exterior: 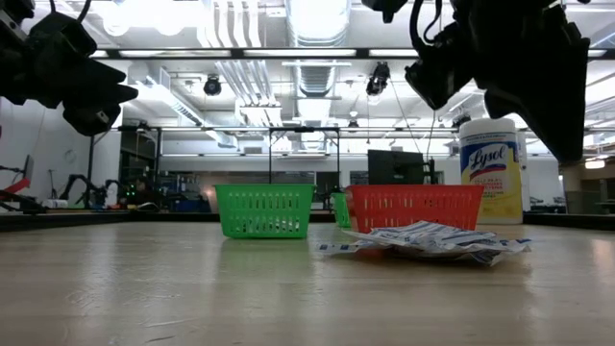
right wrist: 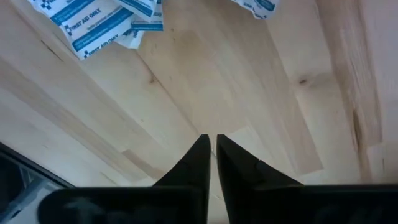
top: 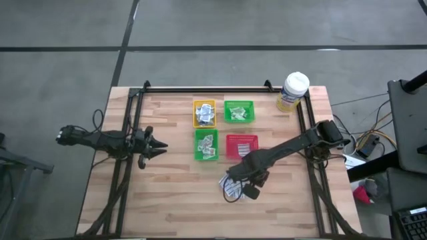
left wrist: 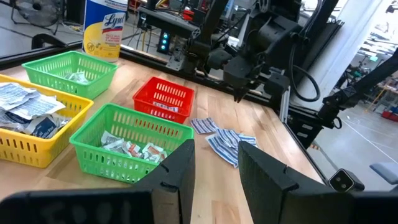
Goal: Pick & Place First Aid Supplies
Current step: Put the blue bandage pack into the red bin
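High view: right gripper [top: 248, 191] over loose pads [top: 232, 189] on tabletop [top: 167, 200], just below red tray [top: 241, 145]. Right wrist view: fingers [right wrist: 200, 163] nearly shut, narrow slit, nothing between, bare wood beneath; pads [right wrist: 99, 22] off toward frame edge. Risk: descent from here meets wood, misses pile. Risk: thin flat overlapping pads, so pinch takes several or slides them. Left gripper [top: 160, 148] waits beside green tray [top: 206, 145], fingers [left wrist: 177, 174] part open, empty. Other supplies already in trays.

Bright overhead ceiling strip lights [exterior: 317, 14] with glare, soft shadows, blurred foreground table [exterior: 192, 288].
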### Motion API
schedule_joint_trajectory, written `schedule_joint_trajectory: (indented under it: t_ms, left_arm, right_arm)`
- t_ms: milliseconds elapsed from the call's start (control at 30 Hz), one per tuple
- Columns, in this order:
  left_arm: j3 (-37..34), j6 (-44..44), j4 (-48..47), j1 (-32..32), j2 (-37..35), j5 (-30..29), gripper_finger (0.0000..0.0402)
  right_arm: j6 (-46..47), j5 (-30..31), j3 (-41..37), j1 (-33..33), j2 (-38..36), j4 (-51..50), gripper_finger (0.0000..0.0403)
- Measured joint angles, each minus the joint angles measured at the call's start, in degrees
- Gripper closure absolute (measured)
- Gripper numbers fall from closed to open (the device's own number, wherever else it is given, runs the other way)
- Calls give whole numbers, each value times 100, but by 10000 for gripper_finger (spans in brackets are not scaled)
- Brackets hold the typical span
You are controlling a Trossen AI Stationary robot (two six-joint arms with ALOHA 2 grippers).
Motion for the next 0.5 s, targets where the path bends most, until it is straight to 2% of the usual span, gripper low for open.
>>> schedule_joint_trajectory:
  t_ms: [233, 500]
  left_arm:
    - [-2, 2, 2, 0, 0, 0, 287]
    - [-8, 4, 70, -1, 0, 7, 287]
  right_arm:
    - [78, -151, -105, -14, -2, 28, 318]
    - [110, -295, -186, -17, -4, 53, 230]
